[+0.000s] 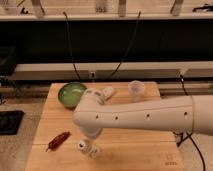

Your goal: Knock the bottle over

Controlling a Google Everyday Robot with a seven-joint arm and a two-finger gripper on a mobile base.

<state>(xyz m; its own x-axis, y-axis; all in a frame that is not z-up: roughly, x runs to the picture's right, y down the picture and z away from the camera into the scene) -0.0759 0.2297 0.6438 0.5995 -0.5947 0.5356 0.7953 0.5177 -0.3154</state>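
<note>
Wooden table (140, 145) under a dark shelf; the bottle (86, 147) sits near its front edge, seemingly tilted leftward; the gripper (91, 144) hangs directly above, touching it; jaws' state cannot be told.

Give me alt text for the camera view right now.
The white robot arm reaches across a wooden table, its gripper down at a small bottle near the front edge. A green bowl, a clear cup and a red chili-like item also sit there.
</note>
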